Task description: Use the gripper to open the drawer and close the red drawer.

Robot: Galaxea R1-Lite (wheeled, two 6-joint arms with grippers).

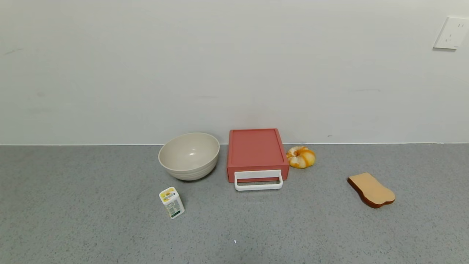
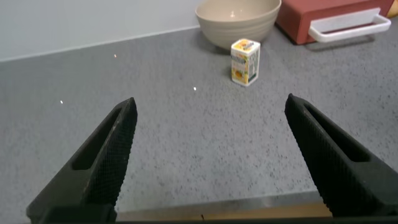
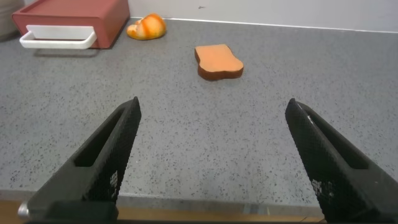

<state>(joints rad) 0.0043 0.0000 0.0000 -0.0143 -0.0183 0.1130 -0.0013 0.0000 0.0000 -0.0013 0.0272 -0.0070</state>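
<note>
The salmon-red drawer [image 1: 256,150] sits against the back wall at the middle of the grey counter. Its tray is pushed in and its white loop handle [image 1: 258,180] faces the front. The drawer also shows in the left wrist view [image 2: 323,15] and in the right wrist view [image 3: 71,18]. My left gripper [image 2: 211,106] is open and empty, well above the counter's front edge, far from the drawer. My right gripper [image 3: 214,109] is open and empty, also at the front edge. Neither arm shows in the head view.
A beige bowl [image 1: 189,156] stands left of the drawer. A small yellow-and-white carton [image 1: 171,202] stands in front of the bowl. An orange-and-white bun [image 1: 301,157] lies right of the drawer. A toast slice [image 1: 371,190] lies farther right. A wall socket [image 1: 450,33] is on the wall.
</note>
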